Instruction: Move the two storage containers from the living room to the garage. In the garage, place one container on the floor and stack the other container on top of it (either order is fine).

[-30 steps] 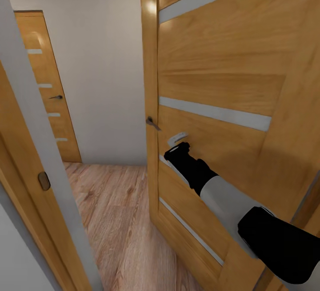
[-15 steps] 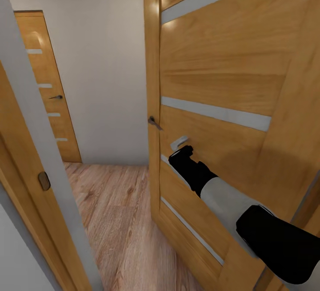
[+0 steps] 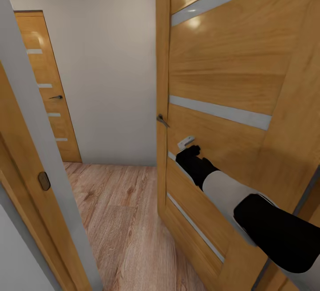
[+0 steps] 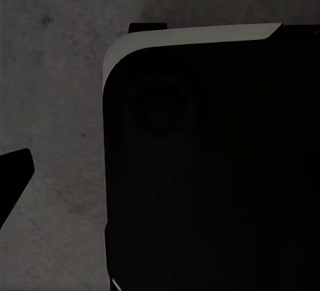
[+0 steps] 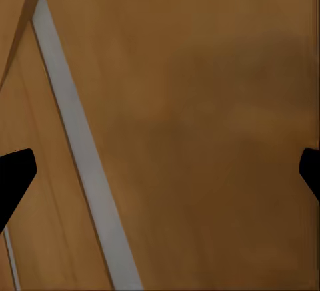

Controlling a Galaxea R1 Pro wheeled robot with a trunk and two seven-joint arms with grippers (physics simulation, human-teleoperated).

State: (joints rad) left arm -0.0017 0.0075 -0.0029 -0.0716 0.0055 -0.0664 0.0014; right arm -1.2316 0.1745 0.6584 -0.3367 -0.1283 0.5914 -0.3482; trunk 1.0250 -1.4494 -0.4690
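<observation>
While the robot stands in a doorway, the step in hand appears to be transit: the right arm (image 3: 231,193) reaches forward and its right gripper (image 3: 186,142) sits against the wooden door (image 3: 222,68), just below the handle (image 3: 162,120) near the door's free edge. Neither storage container appears in any view, so their location cannot be stated from these pictures.

Arm pose: the right arm extends from the lower right corner of the head view, forearm angled up and toward the door face, wrist close to the panel between two pale inlay strips. In the right wrist view the door face lies directly ahead, with one pale strip (image 5: 80,157) crossing it; both fingertips (image 5: 13,171) sit at opposite margins, well apart, so the pincer is released and holds nothing.

The left wrist view looks down at dark mottled floor (image 4: 53,104) beside a dark robot body panel (image 4: 213,171). One finger (image 4: 13,177) is visible; whether the left gripper is released or clenched cannot be told.

Next move, as a judgement: widen the door opening enough for the base to pass, then drive through onto the wood-plank floor (image 3: 120,220) beyond. A second door (image 3: 44,86) stands closed in the far wall.
</observation>
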